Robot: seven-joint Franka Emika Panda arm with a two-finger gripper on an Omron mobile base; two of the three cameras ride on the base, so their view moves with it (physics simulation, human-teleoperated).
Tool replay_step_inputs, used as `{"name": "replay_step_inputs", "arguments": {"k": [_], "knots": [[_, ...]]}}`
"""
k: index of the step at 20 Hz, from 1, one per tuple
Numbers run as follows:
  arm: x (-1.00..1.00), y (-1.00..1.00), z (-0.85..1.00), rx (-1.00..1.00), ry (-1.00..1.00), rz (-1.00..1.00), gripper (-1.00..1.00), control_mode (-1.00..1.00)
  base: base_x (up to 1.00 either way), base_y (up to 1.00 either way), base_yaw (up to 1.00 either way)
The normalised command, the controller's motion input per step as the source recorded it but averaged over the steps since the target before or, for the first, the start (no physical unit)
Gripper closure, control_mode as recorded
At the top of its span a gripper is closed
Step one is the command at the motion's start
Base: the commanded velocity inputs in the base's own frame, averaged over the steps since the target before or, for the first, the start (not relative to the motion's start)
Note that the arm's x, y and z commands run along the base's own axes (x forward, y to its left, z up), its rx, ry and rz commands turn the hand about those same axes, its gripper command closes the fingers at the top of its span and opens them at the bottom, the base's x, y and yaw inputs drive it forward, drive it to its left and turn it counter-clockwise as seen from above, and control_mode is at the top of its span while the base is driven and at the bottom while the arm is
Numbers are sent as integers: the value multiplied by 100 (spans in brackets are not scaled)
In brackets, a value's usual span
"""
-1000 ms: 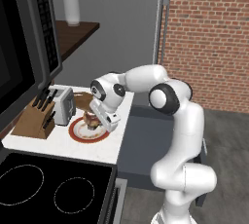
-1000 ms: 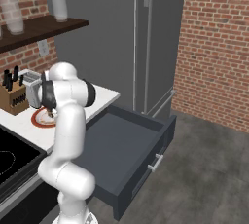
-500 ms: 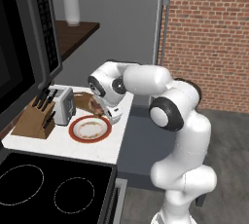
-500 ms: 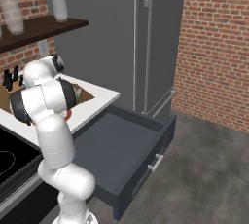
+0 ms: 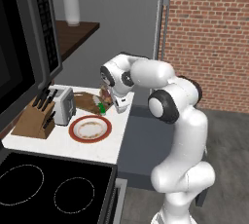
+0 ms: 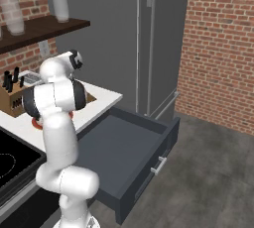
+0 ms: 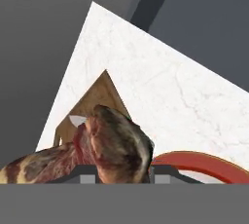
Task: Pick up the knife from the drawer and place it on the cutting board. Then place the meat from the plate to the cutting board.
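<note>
Knife block [image 5: 34, 117]: far left on the white counter [image 5: 63, 142], dark handles sticking up.
Toaster [image 5: 63, 105]: just right of the block, pale and boxy.
Plate [image 5: 90, 129]: red-brown rim, cream centre, sitting on the counter nearer than the board, nothing on it; in the hand view its rim [image 7: 204, 162] curves in at the lower right.
Cutting board [image 5: 86, 102]: dark brown, beyond the plate, right of the toaster; in the hand view a corner of it [image 7: 99, 96] pokes up against the marble.
Knife [image 5: 101, 108]: green handle lying at the board's right end, right under the hand; the pale blade tip [image 7: 77, 120] peeks out from behind the meat in the hand view.
Meat [image 7: 114, 147]: reddish-brown lump, pinched between the fingers, up over the board; whether it touches the wood, can't tell.
Gripper [image 5: 108, 96]: pointing down over the board's right end, jaws pressed in on the meat.
Drawer [image 6: 130, 157]: dark grey, pulled wide out to the right of the counter, bar handle [image 6: 159, 165] on its front.
Fridge [image 6: 134, 38]: tall grey doors behind the drawer.
Brick wall [image 6: 221, 43]: far right.
</note>
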Motion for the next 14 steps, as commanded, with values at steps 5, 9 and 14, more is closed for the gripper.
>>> {"name": "replay_step_inputs", "arguments": {"k": [5, 9, 14], "knots": [[97, -1, 15, 8, 12, 1, 100, -100, 0, 0, 0], [85, 16, 18, 3, 13, 5, 100, -100, 0, 0, 0], [70, 29, 5, 0, 17, 6, 100, -100, 0, 0, 0]]}}
